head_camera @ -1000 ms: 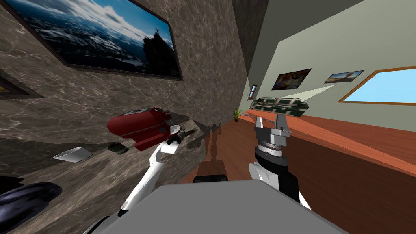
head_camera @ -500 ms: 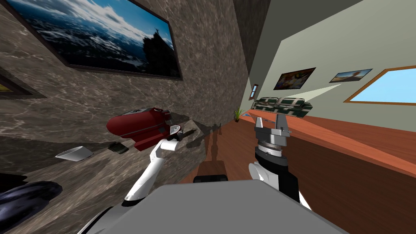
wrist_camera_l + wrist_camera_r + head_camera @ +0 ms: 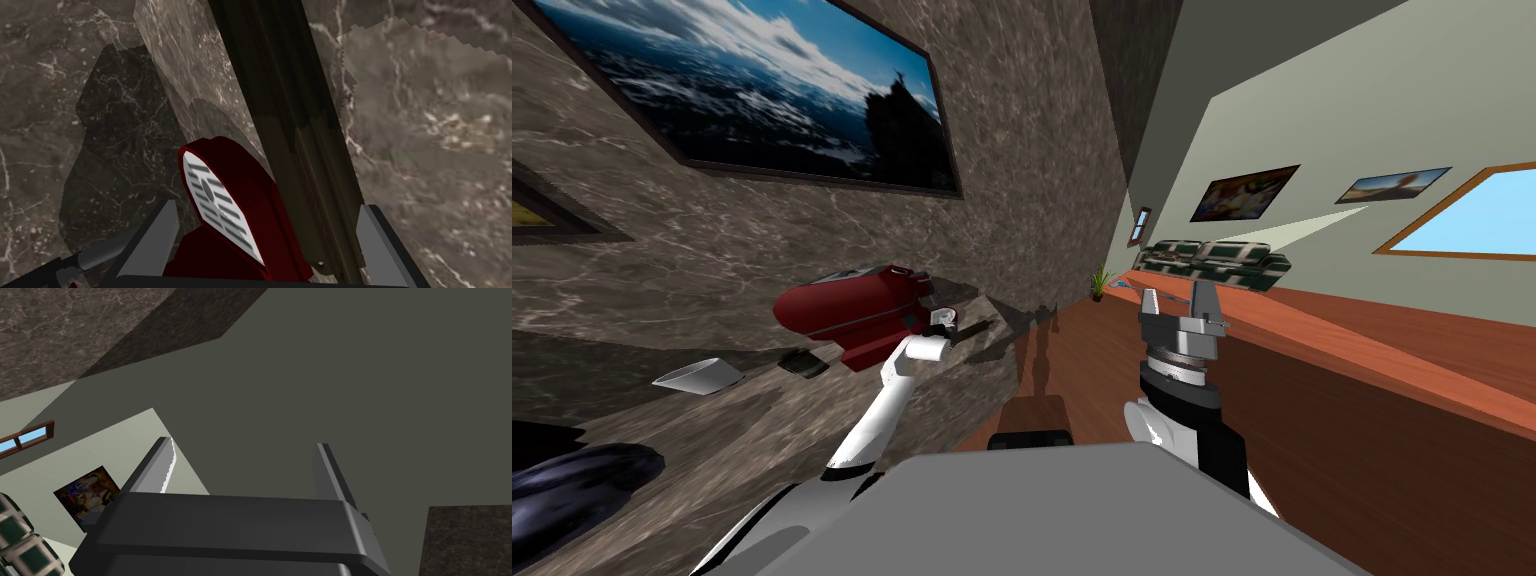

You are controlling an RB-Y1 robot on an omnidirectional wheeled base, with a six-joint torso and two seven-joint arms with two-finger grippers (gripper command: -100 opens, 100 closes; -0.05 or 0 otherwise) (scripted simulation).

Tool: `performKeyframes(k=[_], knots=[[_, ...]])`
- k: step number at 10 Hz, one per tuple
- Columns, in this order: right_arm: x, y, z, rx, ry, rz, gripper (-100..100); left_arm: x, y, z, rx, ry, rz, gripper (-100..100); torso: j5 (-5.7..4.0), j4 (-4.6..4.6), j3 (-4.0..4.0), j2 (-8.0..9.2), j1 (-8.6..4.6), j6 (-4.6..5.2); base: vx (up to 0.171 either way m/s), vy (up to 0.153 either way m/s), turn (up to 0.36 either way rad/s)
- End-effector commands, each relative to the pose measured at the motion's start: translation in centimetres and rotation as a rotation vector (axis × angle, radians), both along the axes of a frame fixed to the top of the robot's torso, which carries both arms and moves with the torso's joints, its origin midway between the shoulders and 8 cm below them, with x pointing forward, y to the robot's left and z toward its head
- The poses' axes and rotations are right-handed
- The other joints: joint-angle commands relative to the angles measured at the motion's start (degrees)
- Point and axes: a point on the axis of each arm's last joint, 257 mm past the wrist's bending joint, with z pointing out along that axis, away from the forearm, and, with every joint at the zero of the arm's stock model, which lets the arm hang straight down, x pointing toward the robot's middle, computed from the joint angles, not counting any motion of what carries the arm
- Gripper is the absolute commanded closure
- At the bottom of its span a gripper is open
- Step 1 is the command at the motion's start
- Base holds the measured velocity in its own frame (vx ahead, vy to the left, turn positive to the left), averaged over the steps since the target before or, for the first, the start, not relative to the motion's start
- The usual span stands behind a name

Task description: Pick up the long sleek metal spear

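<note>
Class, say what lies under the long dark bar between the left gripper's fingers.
Veined brown marble surface shows either side of the long dark bar; whatever is directly beneath is covered by it.

Our left forearm [image 3: 874,425] is slim and white; our right wrist [image 3: 1180,360] is ribbed grey over black-and-white casing. Our left tool [image 3: 267,205] and right tool [image 3: 244,442] carry thin grey blades on dark boxes.

1. Between the fingers [image 3: 157,235] of the left gripper [image 3: 267,205], the long dark spear [image 3: 290,140] is cut off beyond the fingertips; at the gripper's body its near end is unclear.
2. The dark red object [image 3: 235,220] beside it loses its base behind that body.
3. Head view: finger contact too small to tell.
</note>
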Motion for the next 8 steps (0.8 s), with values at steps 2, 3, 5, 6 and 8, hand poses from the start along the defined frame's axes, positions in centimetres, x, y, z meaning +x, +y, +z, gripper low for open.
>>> performKeyframes(k=[2,3,5,6,8], knots=[[0.0,0.0,0.0,0.000,0.000,0.000,0,-0.3,1.7,-0.5,-0.035,0.060,0.065,-100,0.00,0.00,0.01,0.02,0.01,0.00,0.035,-0.022,0.022],[0.0,0.0,0.0,0.000,0.000,0.000,0,-0.8,1.8,-1.0,-0.036,0.086,0.074,-100,0.00,0.00,-0.01,-0.01,0.01,0.00,0.031,-0.019,0.012],[0.0,0.0,0.0,0.000,0.000,0.000,0,-1.2,2.8,-1.4,-0.061,0.132,0.118,-100,0.00,0.00,0.01,0.02,0.01,0.00,0.027,-0.021,0.017],[0.0,0.0,0.0,0.000,0.000,0.000,0,-1.2,3.6,-1.4,-0.087,0.152,0.153,-100,0.01,0.00,0.02,0.03,0.02,0.00,0.037,-0.024,0.020],[0.0,0.0,0.0,0.000,0.000,0.000,0,-1.9,4.3,-1.9,-0.115,0.201,0.196,-100,0.00,0.00,0.00,0.01,0.01,0.00,0.036,-0.023,0.011]])
